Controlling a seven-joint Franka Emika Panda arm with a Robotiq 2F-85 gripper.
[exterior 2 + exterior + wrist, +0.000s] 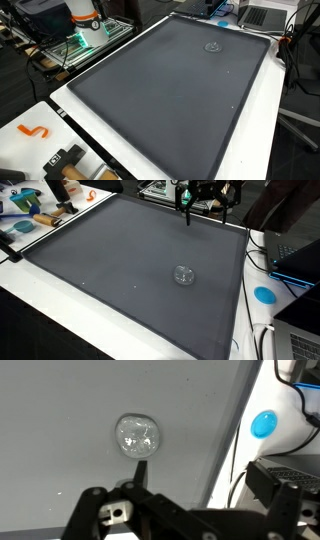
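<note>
A small clear, round glass-like object (184, 275) lies alone on a large dark grey mat (110, 260), towards the mat's far right part. It also shows in the other exterior view (212, 46) and in the wrist view (138, 436). My gripper (205, 215) hangs high above the mat's far edge, well apart from the clear object. In the wrist view its two black fingers (205, 480) are spread wide with nothing between them. The clear object lies just beyond the left fingertip there.
The mat (160, 100) covers a white table. A blue round disc (264, 294) and cables lie on the white strip beside the mat, near a laptop (295, 260). Tools and clutter (30, 220) sit at one corner. An orange hook (33, 131) lies on another white table close by.
</note>
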